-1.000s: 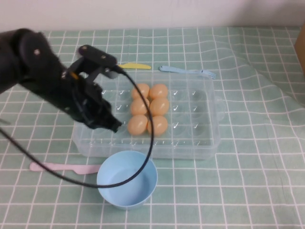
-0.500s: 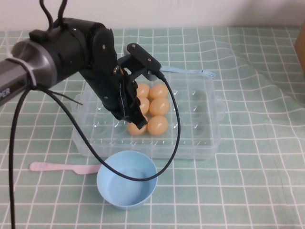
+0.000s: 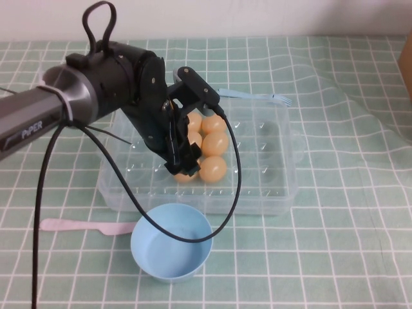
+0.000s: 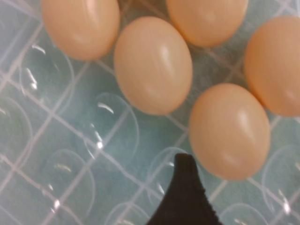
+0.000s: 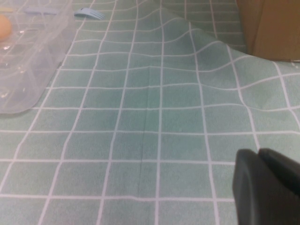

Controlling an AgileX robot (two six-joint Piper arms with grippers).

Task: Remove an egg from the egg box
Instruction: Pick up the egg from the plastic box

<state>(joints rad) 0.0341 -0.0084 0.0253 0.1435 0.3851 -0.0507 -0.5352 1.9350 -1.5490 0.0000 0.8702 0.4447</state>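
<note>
The clear egg box [image 3: 277, 187] sits mid-table with six orange-tan eggs in its middle cups. My left gripper [image 3: 183, 168] is still well above the box, over the front-left egg [image 3: 185, 176], which the arm partly hides. In the left wrist view the gripper [image 4: 225, 183] is open: one black fingertip [image 4: 185, 187] shows in the air above the cups, near an egg [image 4: 229, 131], not gripping it, and the other finger is out of frame. More eggs [image 4: 152, 65] lie beyond. My right gripper [image 5: 267, 187] is shut and empty, hovering over bare cloth away from the box [image 5: 28, 61].
A light-blue bowl [image 3: 171, 241] stands just in front of the box. A pink plastic knife [image 3: 77, 226] lies to its left. A blue fork [image 3: 257, 96] lies behind the box. A brown box [image 5: 272, 28] stands at the far right, by wrinkled cloth.
My left arm has swung right from the box's left side to over the eggs and lowered its gripper partway toward the front-left egg. The eggs have not moved.
</note>
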